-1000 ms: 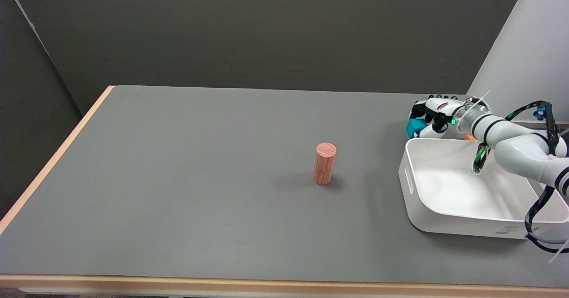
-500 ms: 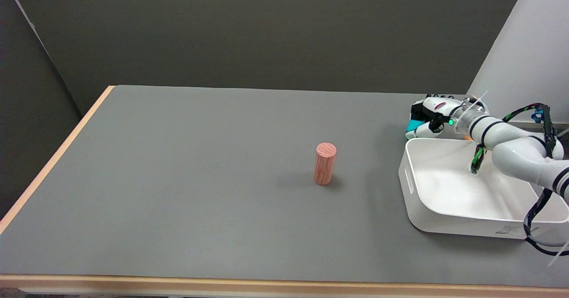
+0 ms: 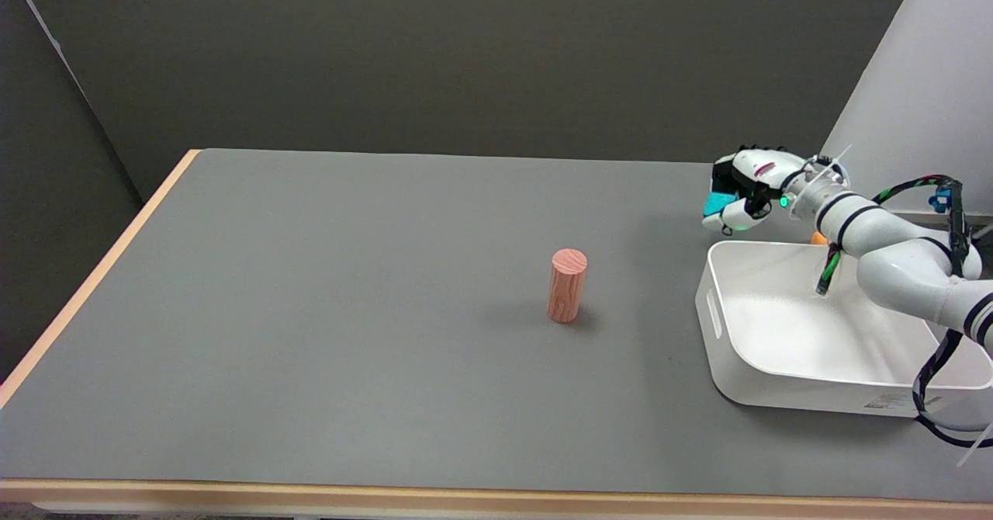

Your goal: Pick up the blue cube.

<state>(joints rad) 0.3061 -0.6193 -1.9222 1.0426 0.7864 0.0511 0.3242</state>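
Note:
The blue cube (image 3: 717, 202) is small and teal-blue, and it sits inside my right hand (image 3: 746, 188) at the table's far right. The hand's fingers curl over its top and the thumb closes under it, so only its left face shows. Hand and cube are raised off the grey table (image 3: 349, 303), just beyond the far left corner of the white bin (image 3: 783, 380). The white arm reaches in from the lower right, passing over the bin.
A pink wood-grain cylinder (image 3: 567, 285) stands upright near the table's middle. The white bin with a side handle slot takes up the right side. A small orange object (image 3: 818, 237) peeks out behind the bin's far rim. A light wall panel rises at far right.
My right hand has closed on the blue cube and risen with it, moving up and slightly left from beside the bin's far corner. The cylinder and bin stayed put.

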